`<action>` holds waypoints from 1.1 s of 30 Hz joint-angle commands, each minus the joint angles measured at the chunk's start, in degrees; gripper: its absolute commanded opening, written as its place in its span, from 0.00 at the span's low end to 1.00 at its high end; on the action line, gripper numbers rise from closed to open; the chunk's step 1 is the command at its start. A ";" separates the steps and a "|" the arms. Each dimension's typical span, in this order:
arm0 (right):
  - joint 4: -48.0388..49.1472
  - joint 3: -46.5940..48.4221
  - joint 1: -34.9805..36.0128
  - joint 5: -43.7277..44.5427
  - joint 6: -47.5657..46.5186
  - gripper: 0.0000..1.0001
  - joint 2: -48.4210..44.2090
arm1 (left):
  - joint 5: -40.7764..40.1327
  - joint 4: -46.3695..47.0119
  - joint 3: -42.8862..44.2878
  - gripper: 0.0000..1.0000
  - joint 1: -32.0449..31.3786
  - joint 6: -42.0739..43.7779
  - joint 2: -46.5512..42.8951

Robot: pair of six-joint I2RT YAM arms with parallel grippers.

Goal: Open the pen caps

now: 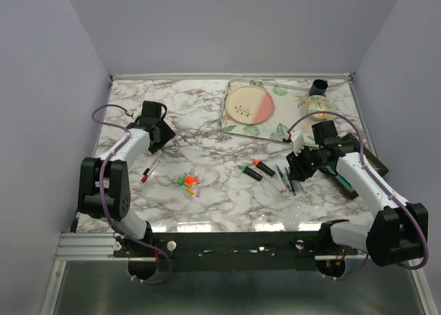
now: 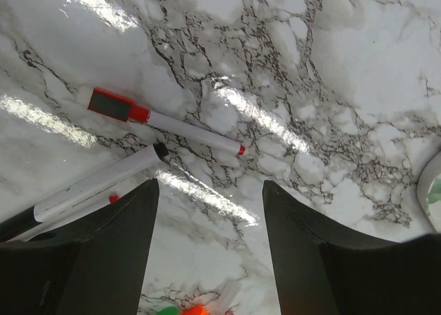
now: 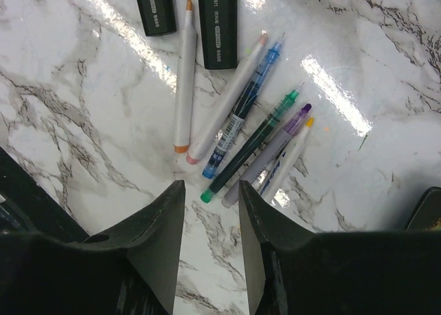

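Note:
Several loose pen caps (image 1: 187, 182) in orange, green, yellow and pink lie in a small pile at the table's front middle. Green and orange ones show at the bottom of the left wrist view (image 2: 182, 309). My left gripper (image 1: 160, 132) is open and empty (image 2: 209, 185), above three thin pens (image 2: 165, 122) that lie left of the pile (image 1: 148, 171). My right gripper (image 1: 300, 167) is open and empty (image 3: 211, 185), just above a fan of several uncapped thin pens (image 3: 241, 122). Two black highlighters (image 3: 217, 22) lie left of them (image 1: 256, 169).
A floral tray (image 1: 238, 125) holding a pink plate (image 1: 249, 105) stands at the back middle. A dark cup (image 1: 318, 87) stands at the back right. A dark flat object (image 1: 368, 165) lies under the right arm near the right edge.

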 commanded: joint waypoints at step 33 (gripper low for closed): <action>-1.22 1.38 -0.24 -2.08 -0.86 0.44 -0.21 | -6.67 -13.71 22.60 0.15 6.06 -12.66 24.82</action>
